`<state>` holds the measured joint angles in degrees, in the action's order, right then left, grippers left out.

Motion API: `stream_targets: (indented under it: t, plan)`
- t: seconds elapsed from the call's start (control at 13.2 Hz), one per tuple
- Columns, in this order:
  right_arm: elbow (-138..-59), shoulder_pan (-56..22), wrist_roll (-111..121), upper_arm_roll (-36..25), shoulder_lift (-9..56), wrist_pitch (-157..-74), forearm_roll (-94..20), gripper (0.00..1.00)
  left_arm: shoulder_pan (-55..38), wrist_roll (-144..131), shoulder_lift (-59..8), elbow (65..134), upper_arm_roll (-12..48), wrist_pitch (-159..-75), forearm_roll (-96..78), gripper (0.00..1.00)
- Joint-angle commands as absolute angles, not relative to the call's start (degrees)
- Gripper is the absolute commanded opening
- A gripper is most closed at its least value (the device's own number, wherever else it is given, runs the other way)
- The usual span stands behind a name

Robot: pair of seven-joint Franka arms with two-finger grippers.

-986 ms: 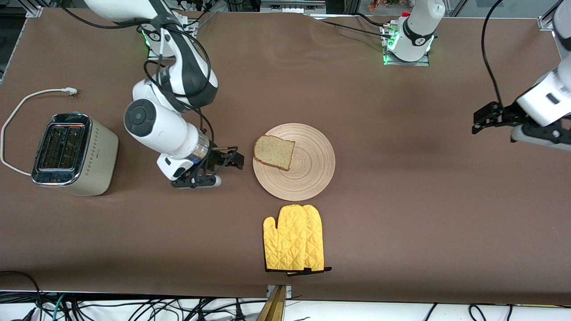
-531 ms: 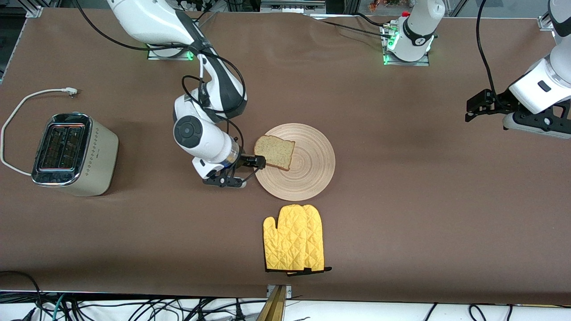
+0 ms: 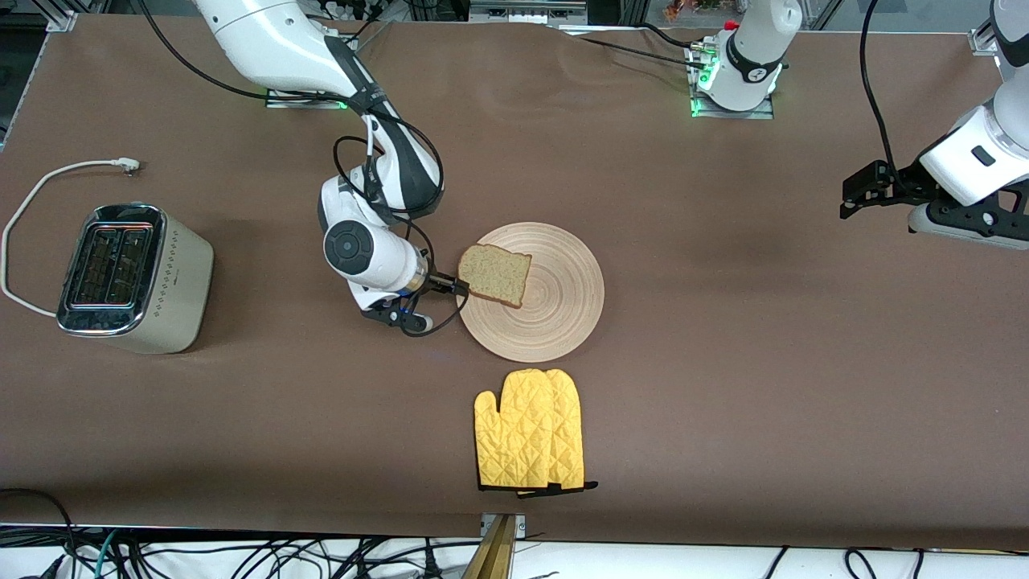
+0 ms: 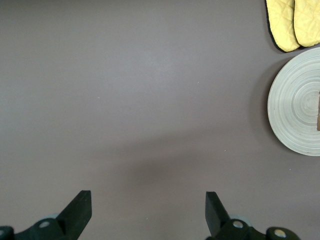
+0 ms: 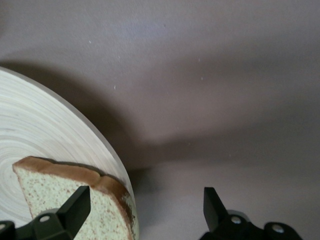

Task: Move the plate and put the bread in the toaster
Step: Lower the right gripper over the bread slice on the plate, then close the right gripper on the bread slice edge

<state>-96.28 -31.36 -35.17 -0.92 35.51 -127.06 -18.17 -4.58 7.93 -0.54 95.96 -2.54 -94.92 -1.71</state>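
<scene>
The table (image 3: pixel 723 362) carries everything, largest first. The toaster (image 3: pixel 133 277) stands at the right arm's end, its white cord (image 3: pixel 32 209) looping from it toward the robots' side; nothing stands between it and the plate but the right arm. The plate (image 3: pixel 547 314) lies mid-table, and just nearer the camera lies a yellow mitt (image 3: pixel 529 430), apart from the plate. The bread (image 3: pixel 494 275) sits on the plate, overhanging the rim on the toaster's side.

The right gripper (image 3: pixel 454 287) is at that rim, fingers spread, one over the bread's crust and one over bare table; in the right wrist view (image 5: pixel 145 200) nothing is grasped. Whether a finger touches the bread cannot be told. The left gripper (image 3: pixel 864 193) waits over bare table at its own end, released (image 4: pixel 147 207), and the arm's upper part is cut off by the frame.
</scene>
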Motion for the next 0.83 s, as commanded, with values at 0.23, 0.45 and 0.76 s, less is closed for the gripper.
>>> stream_targets:
  t: [0.23,0.45,0.76]
  plan:
    - [-99.4,-31.6,-37.7,1.1,33.0,-127.8,-21.4,0.97,-4.6,7.4,-0.2,95.5,-2.4,-94.0,0.2,1.00]
    - [-99.4,-31.7,-37.7,1.4,33.4,-128.1,-21.5,0.88,-4.6,7.4,-0.2,95.5,-2.4,-93.9,0.2,1.00]
    - [-99.8,-33.0,-37.6,1.5,33.7,-128.2,-21.4,0.70,-4.6,7.7,-0.2,95.5,-2.4,-93.5,0.2,1.00]
